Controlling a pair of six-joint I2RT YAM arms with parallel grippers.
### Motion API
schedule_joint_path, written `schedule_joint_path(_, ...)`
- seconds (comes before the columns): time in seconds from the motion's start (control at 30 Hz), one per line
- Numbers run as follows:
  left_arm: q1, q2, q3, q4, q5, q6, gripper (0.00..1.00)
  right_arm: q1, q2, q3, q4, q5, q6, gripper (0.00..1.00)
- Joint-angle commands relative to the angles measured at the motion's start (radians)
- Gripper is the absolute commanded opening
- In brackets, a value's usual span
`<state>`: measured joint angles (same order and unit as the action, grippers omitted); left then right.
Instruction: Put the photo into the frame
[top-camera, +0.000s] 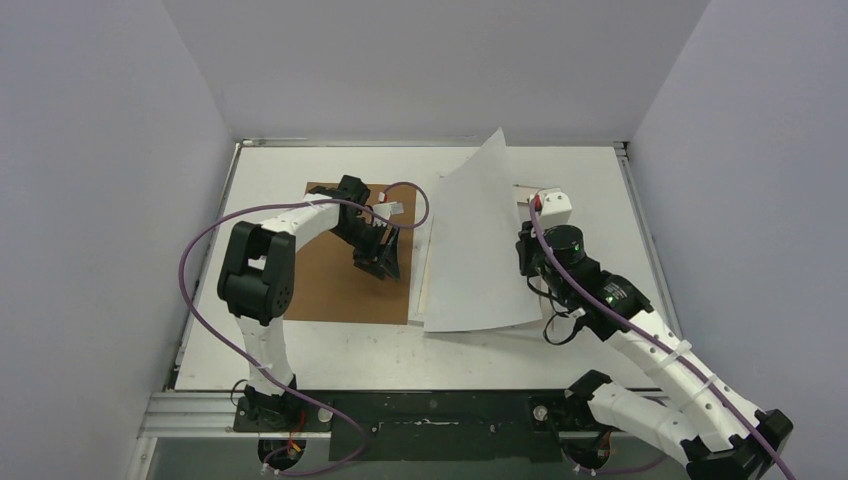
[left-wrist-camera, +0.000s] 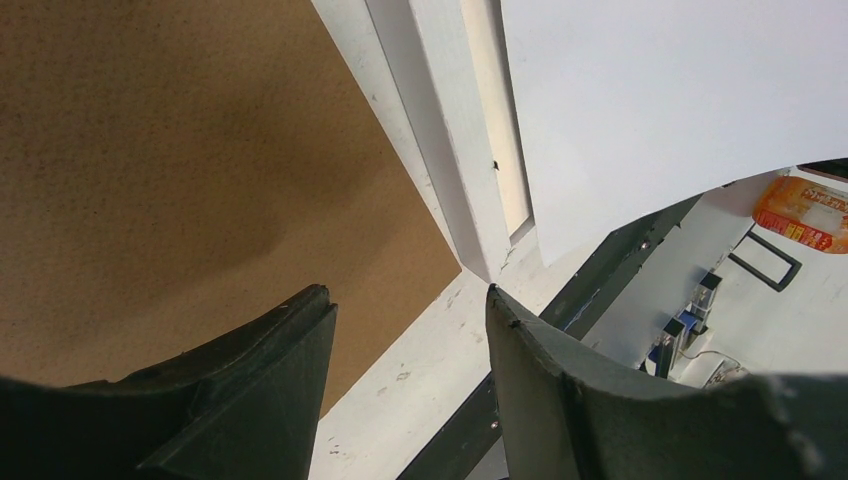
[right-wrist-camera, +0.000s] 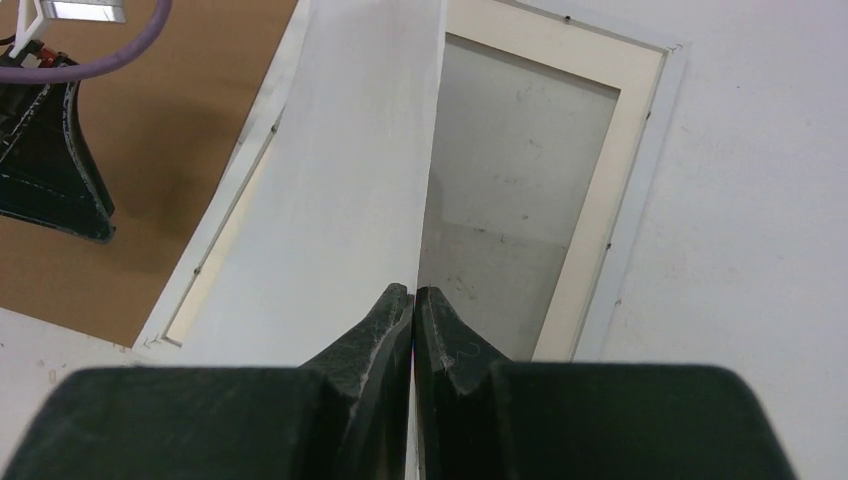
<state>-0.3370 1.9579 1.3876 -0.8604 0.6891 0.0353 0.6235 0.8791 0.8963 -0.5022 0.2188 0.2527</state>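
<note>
Right claw (right-wrist-camera: 413, 295) is clenched on the right edge of the photo (top-camera: 478, 250), holding it tilted up over the frame (right-wrist-camera: 640, 150). Only the white back shows, print side not visible. Frame lies flat in the middle of the table (top-camera: 300, 345), its left rail just beside the board (top-camera: 330, 295). Photo's low left edge looks to sit at or near that rail; can't tell if it's inside the recess. Left claw (left-wrist-camera: 410, 300) is half released, grasping nothing, hanging over the board's near right corner by the frame's near left corner. Step in hand, I'd say: hinge the photo down into the recess. To do it well, seat the left edge against the inner lip first, then lower the right side slowly, square to the rails, no twist. Sheet is thin and bows, so let go only once it's flat. Left claw could pin the left edge against sliding. Risk: a corner rides over the rail.
</note>
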Motion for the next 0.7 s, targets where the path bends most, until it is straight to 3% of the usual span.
schedule_joint_path(0.0, 0.009, -0.034, 0.041, 0.003, 0.023, 0.000, 0.55, 0.004, 0.013, 0.024, 0.087, 0.054, -0.026, 0.05)
schedule_joint_path(0.3, 0.013, -0.037, 0.042, 0.001, 0.025, 0.000, 0.55, -0.004, 0.048, -0.029, 0.160, 0.180, 0.031, 0.05)
schedule_joint_path(0.67, 0.016, -0.043, 0.044, -0.005, 0.026, 0.001, 0.55, -0.051, 0.067, -0.094, 0.218, 0.098, 0.032, 0.05)
